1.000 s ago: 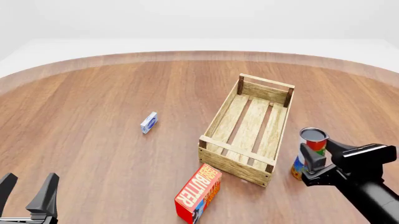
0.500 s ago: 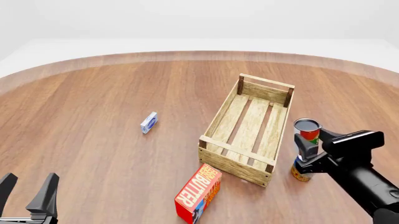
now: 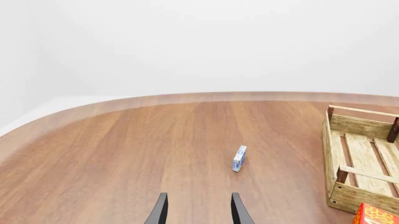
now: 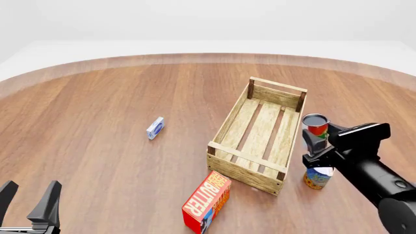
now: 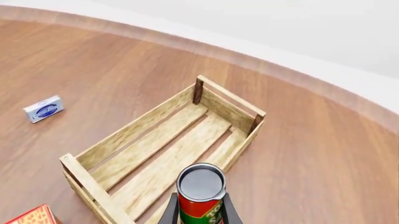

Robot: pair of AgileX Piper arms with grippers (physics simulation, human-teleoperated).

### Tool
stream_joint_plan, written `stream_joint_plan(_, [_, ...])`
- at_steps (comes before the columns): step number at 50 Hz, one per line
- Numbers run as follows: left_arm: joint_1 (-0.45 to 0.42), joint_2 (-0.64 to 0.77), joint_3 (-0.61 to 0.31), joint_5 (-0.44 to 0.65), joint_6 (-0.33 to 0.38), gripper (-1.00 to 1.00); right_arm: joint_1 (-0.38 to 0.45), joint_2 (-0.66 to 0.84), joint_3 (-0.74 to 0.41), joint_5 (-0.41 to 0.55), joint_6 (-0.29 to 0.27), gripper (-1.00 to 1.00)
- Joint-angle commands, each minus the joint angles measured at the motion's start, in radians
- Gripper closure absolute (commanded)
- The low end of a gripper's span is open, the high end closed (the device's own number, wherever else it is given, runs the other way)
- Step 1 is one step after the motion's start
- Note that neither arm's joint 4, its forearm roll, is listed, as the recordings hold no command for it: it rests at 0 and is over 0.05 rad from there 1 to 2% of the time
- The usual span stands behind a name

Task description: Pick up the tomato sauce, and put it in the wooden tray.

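**Tomato sauce held aloft beside the tray, ready to be carried over the rim**

Nearest the camera, the left end effector (image 4: 29, 200) sits idle at the front-left edge of the surface (image 4: 97, 146), its fingers spread with nothing between them; it plays no part in this step.

The right end effector (image 4: 316, 142) pinches the tomato sauce (image 4: 316, 125) low on its label, the can upright with its grey top showing. In the front view it hangs clear of the surface, just outside the right long wall of the wooden tray (image 4: 224, 127). The wrist camera shows the can (image 5: 201, 196) poised close to that wall, with the slatted floor (image 5: 168, 154) spread out beyond it.

To do the step well, the can should, in my judgement, travel leftward with its base kept above the rim, stay upright, and come down over a slat rather than a gap before the fingers part. The near right corner post (image 4: 281, 175) and the side wall are the parts most likely to catch the base.

A taller blue-and-yellow can (image 4: 318, 178) stands on the surface under the arm, so a low return sweep could topple it. The butter box (image 4: 208, 201) lies ahead of the tray's near end, out of the path. Farther left, a small blue-and-white box (image 4: 155, 127) lies well apart from everything.
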Motion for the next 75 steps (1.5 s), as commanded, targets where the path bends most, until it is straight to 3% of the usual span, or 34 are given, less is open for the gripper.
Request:
stream_joint_plan(1, [0.0, 0.0, 0.0, 0.0, 0.0, -1.0, -0.004, 0.046, -0.041, -0.018, 0.005, 1.0])
stream_joint_plan(52, [0.0, 0.0, 0.0, 0.0, 0.0, -1.0, 0.017, 0.271, -0.147, -0.141, 0.014, 1.0])
stream_joint_plan(75, [0.0, 0.0, 0.0, 0.0, 0.0, -1.0, 0.036, 0.373, -0.186, -0.207, 0.045, 1.0])
